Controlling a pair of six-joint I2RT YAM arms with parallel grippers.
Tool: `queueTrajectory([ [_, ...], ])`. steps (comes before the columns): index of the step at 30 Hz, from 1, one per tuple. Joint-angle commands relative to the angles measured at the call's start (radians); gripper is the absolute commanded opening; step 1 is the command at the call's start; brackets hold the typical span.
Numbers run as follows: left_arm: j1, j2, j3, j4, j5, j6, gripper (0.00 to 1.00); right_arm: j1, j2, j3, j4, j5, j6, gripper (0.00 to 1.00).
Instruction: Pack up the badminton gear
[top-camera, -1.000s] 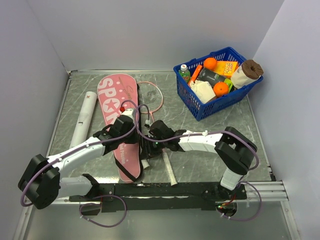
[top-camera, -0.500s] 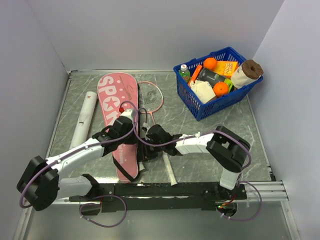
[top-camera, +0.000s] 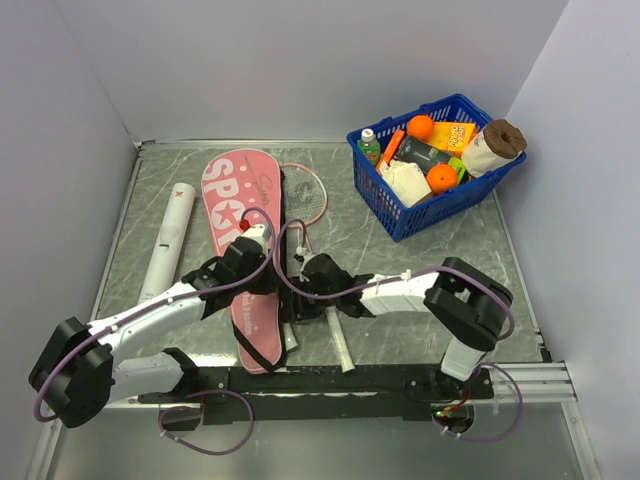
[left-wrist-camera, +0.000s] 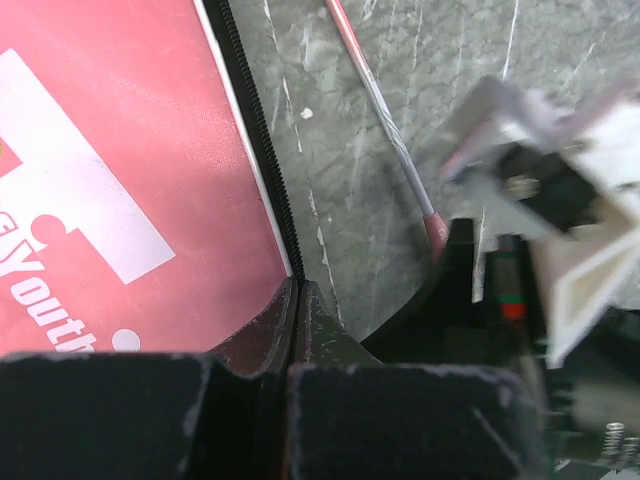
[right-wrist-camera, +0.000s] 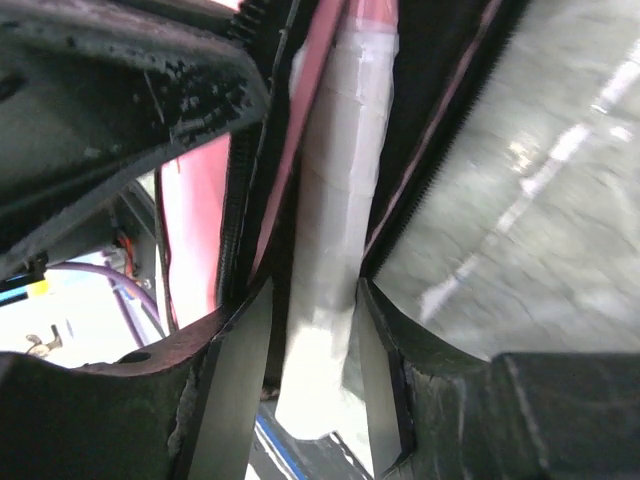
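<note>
Left gripper (left-wrist-camera: 297, 292) pinched shut on the zip edge of the pink bag (top-camera: 226, 195), long axis running 12 to 6 o'clock. Right gripper (right-wrist-camera: 314, 292), at 3 o'clock of the left, opening around a white racket handle (right-wrist-camera: 335, 190) lying parallel, aimed toward 12 between the open zip edges.

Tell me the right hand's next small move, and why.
Probably push the racket handle deeper into the bag: the right hand is opening around it inside the open zipper edge, while the left hand pinches that edge.
</note>
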Motion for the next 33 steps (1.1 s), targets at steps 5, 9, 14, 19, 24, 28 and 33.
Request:
queueTrajectory([
  [5, -0.01, -0.019, 0.003, 0.053, 0.047, -0.005, 0.01, -0.001, -0.16, -0.075, 0.027, 0.137, -0.002, 0.48],
  [9, -0.012, -0.015, 0.008, 0.053, 0.047, -0.002, 0.01, -0.006, -0.187, -0.112, 0.028, 0.14, 0.002, 0.47],
  [14, -0.01, -0.016, 0.012, 0.056, 0.047, 0.0, 0.01, -0.006, -0.182, -0.142, 0.057, 0.117, 0.007, 0.42],
  [19, -0.01, -0.019, 0.012, 0.053, 0.047, 0.001, 0.01, -0.006, -0.147, -0.167, 0.113, 0.062, 0.025, 0.37],
  [24, -0.012, -0.021, 0.011, 0.054, 0.047, -0.002, 0.01, -0.004, -0.119, -0.176, 0.172, 0.029, 0.044, 0.38],
  [28, -0.01, -0.021, 0.011, 0.054, 0.047, -0.002, 0.01, -0.003, -0.075, -0.176, 0.212, -0.004, 0.065, 0.38],
  [33, -0.012, -0.029, 0.014, 0.05, 0.047, 0.0, 0.01, -0.001, -0.043, -0.178, 0.248, -0.029, 0.08, 0.37],
])
